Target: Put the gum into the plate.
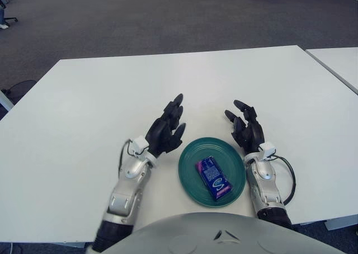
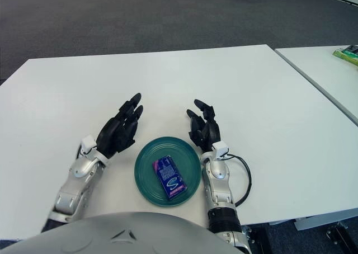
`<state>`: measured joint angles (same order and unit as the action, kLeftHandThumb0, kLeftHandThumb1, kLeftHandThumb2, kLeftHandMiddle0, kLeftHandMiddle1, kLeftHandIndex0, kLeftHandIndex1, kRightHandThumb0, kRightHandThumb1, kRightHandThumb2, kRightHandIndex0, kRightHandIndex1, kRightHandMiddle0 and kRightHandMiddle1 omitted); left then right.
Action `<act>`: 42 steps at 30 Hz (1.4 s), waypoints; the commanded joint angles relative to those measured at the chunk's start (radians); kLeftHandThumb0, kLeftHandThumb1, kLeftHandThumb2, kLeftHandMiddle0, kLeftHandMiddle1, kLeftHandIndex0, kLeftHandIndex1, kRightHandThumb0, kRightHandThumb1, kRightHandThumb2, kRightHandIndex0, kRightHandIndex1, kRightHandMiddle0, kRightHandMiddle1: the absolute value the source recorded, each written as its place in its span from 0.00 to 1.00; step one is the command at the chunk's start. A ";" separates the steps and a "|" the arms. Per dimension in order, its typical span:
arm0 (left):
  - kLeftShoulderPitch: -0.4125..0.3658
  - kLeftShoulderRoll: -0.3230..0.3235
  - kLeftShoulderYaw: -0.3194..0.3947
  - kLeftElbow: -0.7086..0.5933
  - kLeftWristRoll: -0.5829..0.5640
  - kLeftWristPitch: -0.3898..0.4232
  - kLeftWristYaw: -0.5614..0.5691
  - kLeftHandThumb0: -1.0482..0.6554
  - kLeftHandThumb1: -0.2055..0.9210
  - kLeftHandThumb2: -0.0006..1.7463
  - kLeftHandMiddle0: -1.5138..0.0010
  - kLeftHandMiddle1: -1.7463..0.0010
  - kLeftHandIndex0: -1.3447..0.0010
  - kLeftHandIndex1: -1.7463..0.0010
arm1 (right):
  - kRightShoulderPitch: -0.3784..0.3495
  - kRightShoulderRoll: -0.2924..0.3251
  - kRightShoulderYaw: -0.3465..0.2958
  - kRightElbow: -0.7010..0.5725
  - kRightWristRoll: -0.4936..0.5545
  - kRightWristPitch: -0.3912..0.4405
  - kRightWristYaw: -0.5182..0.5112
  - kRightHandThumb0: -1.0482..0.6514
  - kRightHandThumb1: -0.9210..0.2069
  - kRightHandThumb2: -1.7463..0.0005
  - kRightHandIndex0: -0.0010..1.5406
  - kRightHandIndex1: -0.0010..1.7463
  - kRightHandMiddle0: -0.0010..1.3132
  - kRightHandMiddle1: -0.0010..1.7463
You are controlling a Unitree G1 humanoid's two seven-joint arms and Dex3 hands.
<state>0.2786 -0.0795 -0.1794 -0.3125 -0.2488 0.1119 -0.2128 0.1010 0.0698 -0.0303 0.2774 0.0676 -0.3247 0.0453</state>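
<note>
The gum [image 1: 213,177], a small blue and purple pack, lies flat inside my green plate [image 1: 188,178], a little toward the near right part of the dish, its long side running diagonally. The plate sits on the white bench [image 1: 168,80] close to my body, between my two hands. My left hand [image 1: 166,132] shows just beside the plate's left rim, at its far-left edge, fingers [image 1: 177,104] stretched out and slightly spread, pointing away from me; it is released and grasps nothing. My right hand [image 1: 246,131] shows just beside the plate's right rim, palm turned toward the plate, fingers loosely extended, also released and holding nothing. Neither hand touches the gum. A second white bench [image 2: 330,64] stands to my right, apart from mine, with a green object [image 2: 348,53] near its far edge.
</note>
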 commanded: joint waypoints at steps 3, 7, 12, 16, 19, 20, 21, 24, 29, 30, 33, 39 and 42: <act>0.024 -0.014 0.073 -0.048 -0.045 0.076 0.080 0.00 1.00 0.49 1.00 1.00 1.00 1.00 | 0.084 0.002 -0.018 0.136 0.017 0.090 -0.001 0.28 0.00 0.69 0.33 0.14 0.00 0.44; 0.030 0.009 0.123 -0.036 -0.060 0.095 0.081 0.00 1.00 0.52 1.00 1.00 1.00 1.00 | 0.081 0.002 -0.018 0.139 0.014 0.091 -0.002 0.28 0.00 0.69 0.33 0.14 0.00 0.44; 0.060 0.030 0.150 -0.004 -0.038 0.072 0.077 0.00 1.00 0.55 1.00 1.00 1.00 1.00 | 0.079 -0.001 -0.021 0.142 0.013 0.090 -0.001 0.28 0.00 0.68 0.33 0.14 0.00 0.44; 0.096 0.045 0.141 0.045 0.001 0.005 0.057 0.00 1.00 0.56 1.00 1.00 1.00 1.00 | 0.078 -0.005 -0.024 0.144 0.015 0.086 0.003 0.28 0.00 0.68 0.33 0.14 0.00 0.45; 0.119 0.041 0.124 0.086 0.019 -0.044 0.048 0.00 1.00 0.57 1.00 1.00 1.00 1.00 | 0.078 -0.008 -0.028 0.147 0.015 0.085 0.006 0.28 0.00 0.67 0.34 0.14 0.00 0.45; 0.123 0.039 0.119 0.097 0.024 -0.056 0.048 0.00 1.00 0.57 1.00 1.00 1.00 1.00 | 0.077 -0.009 -0.029 0.148 0.015 0.085 0.007 0.28 0.00 0.67 0.34 0.14 0.00 0.45; 0.131 0.034 0.114 0.119 0.030 -0.076 0.047 0.00 1.00 0.58 1.00 1.00 1.00 1.00 | 0.077 -0.010 -0.030 0.149 0.015 0.085 0.008 0.28 0.00 0.67 0.34 0.14 0.00 0.46; 0.140 0.023 0.107 0.190 0.045 -0.126 0.049 0.00 1.00 0.59 1.00 1.00 1.00 1.00 | 0.076 -0.014 -0.032 0.151 0.016 0.087 0.012 0.28 0.00 0.67 0.34 0.14 0.00 0.46; 0.113 0.016 0.123 0.366 0.087 -0.237 0.072 0.00 1.00 0.61 1.00 1.00 1.00 1.00 | 0.075 -0.017 -0.037 0.149 0.019 0.091 0.019 0.28 0.00 0.67 0.33 0.14 0.00 0.45; 0.108 0.014 0.125 0.389 0.093 -0.254 0.075 0.00 1.00 0.62 1.00 1.00 1.00 1.00 | 0.074 -0.018 -0.038 0.149 0.020 0.092 0.020 0.28 0.00 0.67 0.33 0.14 0.00 0.45; 0.094 0.005 0.138 0.454 0.119 -0.296 0.102 0.00 1.00 0.62 1.00 1.00 1.00 1.00 | 0.074 -0.019 -0.041 0.146 0.022 0.098 0.022 0.29 0.00 0.67 0.33 0.14 0.00 0.45; 0.083 -0.010 0.149 0.524 0.152 -0.349 0.142 0.00 1.00 0.64 1.00 1.00 1.00 1.00 | 0.072 -0.024 -0.046 0.145 0.028 0.101 0.029 0.29 0.00 0.68 0.34 0.14 0.00 0.46; 0.081 -0.012 0.147 0.551 0.171 -0.372 0.154 0.00 1.00 0.64 1.00 1.00 1.00 1.00 | 0.071 -0.028 -0.046 0.145 0.031 0.102 0.031 0.29 0.00 0.68 0.34 0.14 0.00 0.46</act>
<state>0.3323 -0.0951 -0.0416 0.1481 -0.1004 -0.2829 -0.0845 0.0909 0.0641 -0.0472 0.2956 0.0876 -0.3220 0.0780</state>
